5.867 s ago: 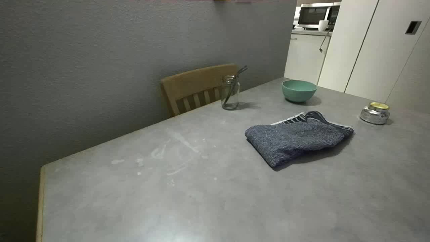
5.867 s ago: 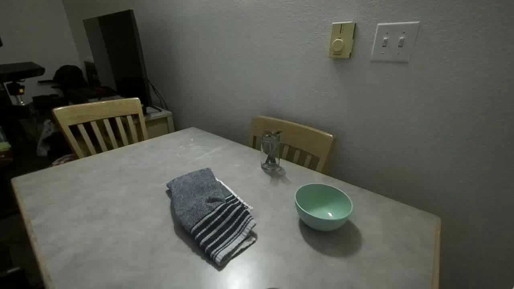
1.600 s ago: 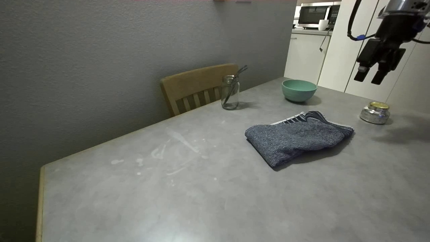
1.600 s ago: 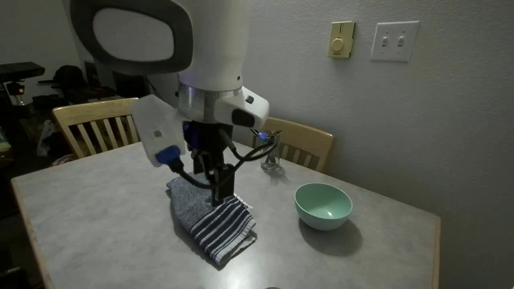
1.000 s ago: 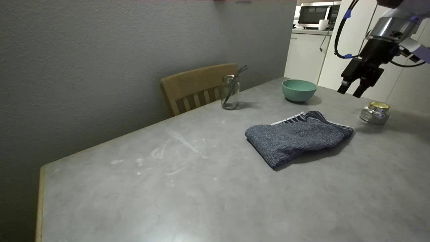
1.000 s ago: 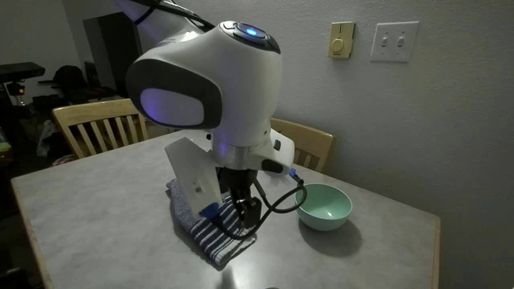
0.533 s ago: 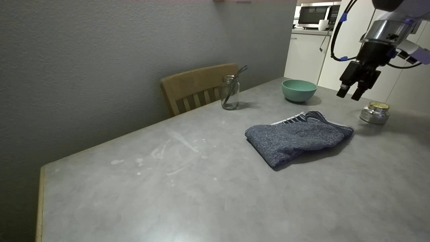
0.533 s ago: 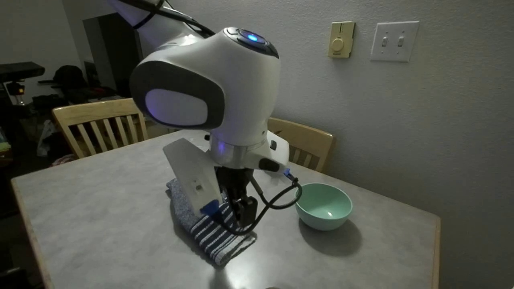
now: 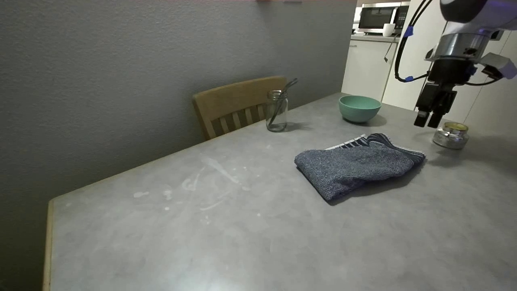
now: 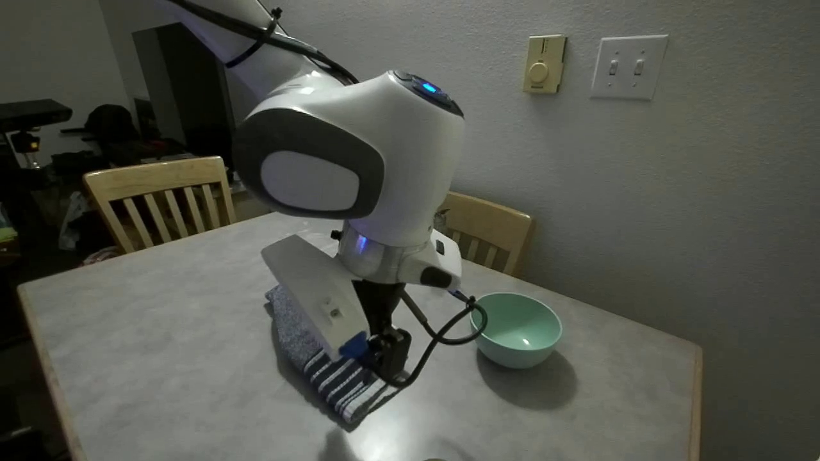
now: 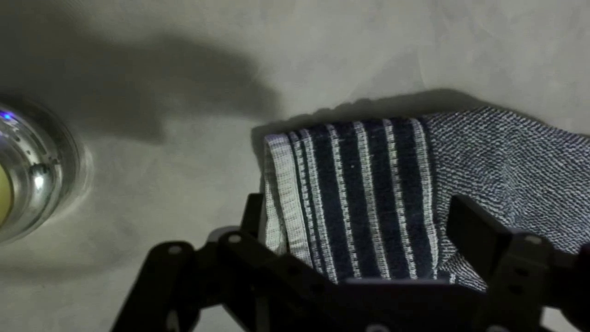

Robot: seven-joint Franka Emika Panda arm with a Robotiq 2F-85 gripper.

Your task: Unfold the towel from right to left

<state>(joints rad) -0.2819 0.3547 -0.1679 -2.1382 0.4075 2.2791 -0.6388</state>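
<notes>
The towel is a folded dark blue-grey cloth lying on the table, seen in both exterior views [image 9: 357,167] [image 10: 291,330]. Its striped end with a white hem shows in the wrist view [image 11: 359,184]. My gripper [image 9: 428,120] is open and empty, fingers pointing down, in the air above the striped end. In an exterior view the arm hides part of the towel, and the gripper [image 10: 387,365] overlaps the striped end. In the wrist view the gripper [image 11: 357,207] has one finger beside the hem and the other over the plain cloth, with the stripes between them.
A teal bowl [image 9: 359,109] stands on the table [image 9: 194,242] near the towel. A silver jar with a yellow top [image 9: 450,137] stands close to the gripper and shows in the wrist view [image 11: 39,180]. A glass jar with utensils [image 9: 276,115] is near the wall-side edge, by a chair [image 9: 238,97].
The arm has come into view and come down above the towel's striped end. In the last half second the gripper has lowered and become more upright. The towel has not moved.
</notes>
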